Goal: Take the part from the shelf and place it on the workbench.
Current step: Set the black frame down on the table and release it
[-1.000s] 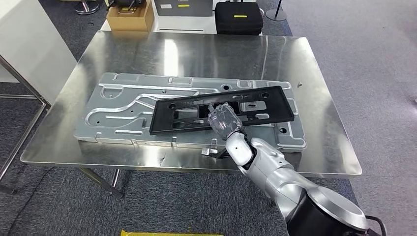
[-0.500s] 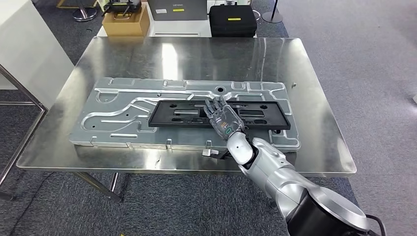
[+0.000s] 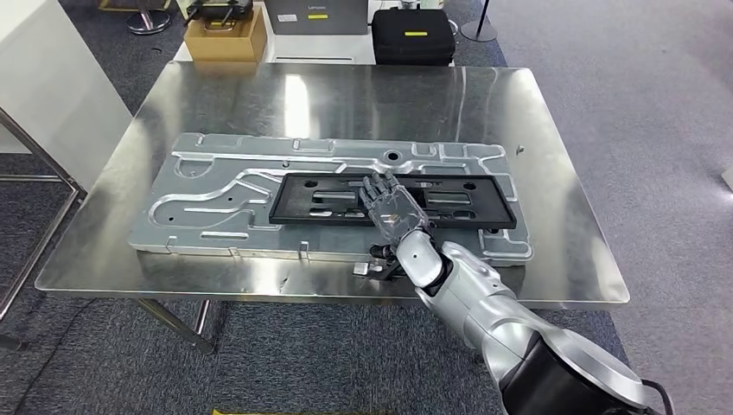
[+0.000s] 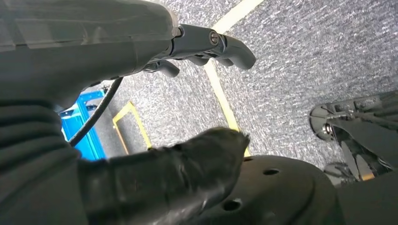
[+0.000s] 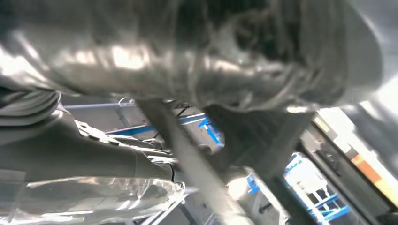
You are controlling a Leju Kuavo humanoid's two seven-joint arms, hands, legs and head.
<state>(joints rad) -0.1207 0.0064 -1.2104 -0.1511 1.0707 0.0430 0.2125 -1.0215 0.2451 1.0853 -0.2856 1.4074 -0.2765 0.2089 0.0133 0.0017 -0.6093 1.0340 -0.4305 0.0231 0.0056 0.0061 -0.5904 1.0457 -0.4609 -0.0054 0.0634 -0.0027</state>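
A: Where's the part?
B: Black plastic frame (image 3: 393, 201) lies flat on the silver stamped panel (image 3: 216, 194), which sits on the steel workbench (image 3: 519, 112).
A: Right hand?
B: My right hand (image 3: 389, 206) rests over the frame's middle, fingers spread wide toward 12 o'clock, gripping nothing.
A: Left hand?
B: My left hand (image 4: 155, 178) hangs over grey carpet; open, holding nothing.
A: Background?
B: Cardboard box (image 3: 220, 36) at 11 o'clock, black case (image 3: 413, 35) at 12.
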